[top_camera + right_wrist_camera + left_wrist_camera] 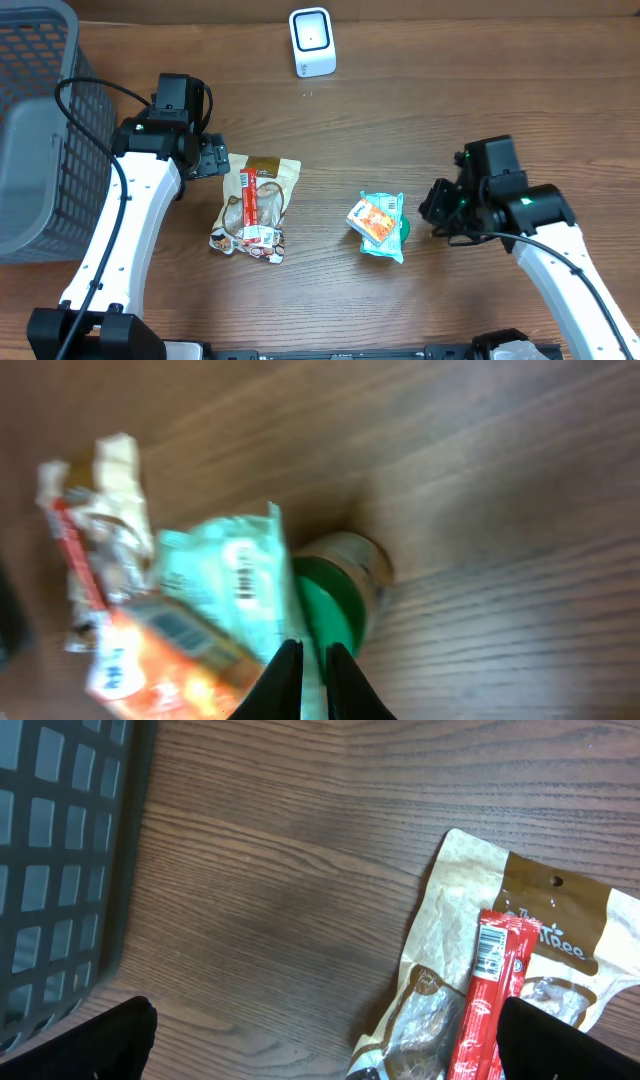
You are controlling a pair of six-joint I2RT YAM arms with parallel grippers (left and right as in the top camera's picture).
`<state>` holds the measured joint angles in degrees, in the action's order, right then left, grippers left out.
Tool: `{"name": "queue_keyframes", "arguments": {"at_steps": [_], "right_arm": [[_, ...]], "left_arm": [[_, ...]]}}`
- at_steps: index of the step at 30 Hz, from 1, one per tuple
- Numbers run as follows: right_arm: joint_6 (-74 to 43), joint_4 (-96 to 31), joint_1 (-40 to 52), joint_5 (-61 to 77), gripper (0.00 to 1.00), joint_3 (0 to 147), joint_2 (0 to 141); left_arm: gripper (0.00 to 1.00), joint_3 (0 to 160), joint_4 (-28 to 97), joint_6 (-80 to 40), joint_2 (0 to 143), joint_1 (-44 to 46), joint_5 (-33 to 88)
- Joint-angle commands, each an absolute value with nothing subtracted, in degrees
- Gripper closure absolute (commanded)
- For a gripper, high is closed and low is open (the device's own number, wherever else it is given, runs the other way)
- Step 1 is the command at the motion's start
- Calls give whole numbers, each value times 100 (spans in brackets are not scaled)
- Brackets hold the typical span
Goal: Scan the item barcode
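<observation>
**Right end effector shut and empty above the mint-green packet; left end effector spread wide over the table**

Overhead: On the brown wooden table (pixel 450 100), a white barcode scanner (pixel 311 42) stands at the far edge, near the middle. A grey plastic mesh basket (pixel 40 130) fills the far left corner. The left end effector (pixel 218 158) sits just beside the top edge of a brown paper snack pouch (pixel 262 180), which lies flat with a red stick sachet (pixel 252 205) across it. To the right of the pouch, well apart from the scanner, lies a mint-green plastic packet (pixel 385 248) with a small orange carton (pixel 372 220) on top. The right end effector (pixel 428 212) is at the packet's right side, by a small round green-topped tin (pixel 405 228).

Left wrist: The two black fingertips (pixel 100 1040) show only in the bottom corners, spread as wide as the frame. Nothing is between them but bare table and the pouch's corner; they touch neither the pouch nor the sachet. The basket wall runs down the left edge.

Right wrist: The picture is blurred. The two fingers (pixel 285 680) are pressed almost together at the bottom, with nothing held between them; the packet's pale green edge lies below. The tin lies just behind that edge, touching the packet. The carton sits to the left of the fingers.
</observation>
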<state>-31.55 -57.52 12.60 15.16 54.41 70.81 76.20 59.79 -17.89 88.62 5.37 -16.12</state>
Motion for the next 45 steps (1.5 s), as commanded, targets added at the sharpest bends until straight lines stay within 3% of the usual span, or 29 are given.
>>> {"name": "queue_keyframes", "arguments": {"at_steps": [1,10,18,23,26,29,32,33,45], "right_arm": [[-3170,-5734,1614,1313,90,5312,7323],[-3452,-5113,2646,1758,89,5308,7717],[-3424,-4611,2941,1955,87,5400,7714],[-3428,-5113,2941,1428,75,6055,7714],[-3428,-5693,2941,923,59,6744,7717],[-3428,-6095,2941,548,37,7244,7717],[-3435,-6254,2941,340,5,7369,7717],[-3472,-6287,2943,274,0,7352,7730],[-3885,-6982,3284,-355,0,7301,8823]], "left_arm": [[0,7623,5970,-1782,8882,526,-1667],[0,7623,5970,-1782,8882,528,-1667],[0,7623,5970,-1782,8882,528,-1667],[0,7623,5970,-1782,8882,528,-1669],[0,7623,5970,-1782,8882,528,-1669],[0,7623,5970,-1782,8882,528,-1667],[0,7623,5970,-1782,8882,526,-1667],[0,7623,5970,-1782,8882,528,-1667],[0,7623,5970,-1782,8882,528,-1669]]}}
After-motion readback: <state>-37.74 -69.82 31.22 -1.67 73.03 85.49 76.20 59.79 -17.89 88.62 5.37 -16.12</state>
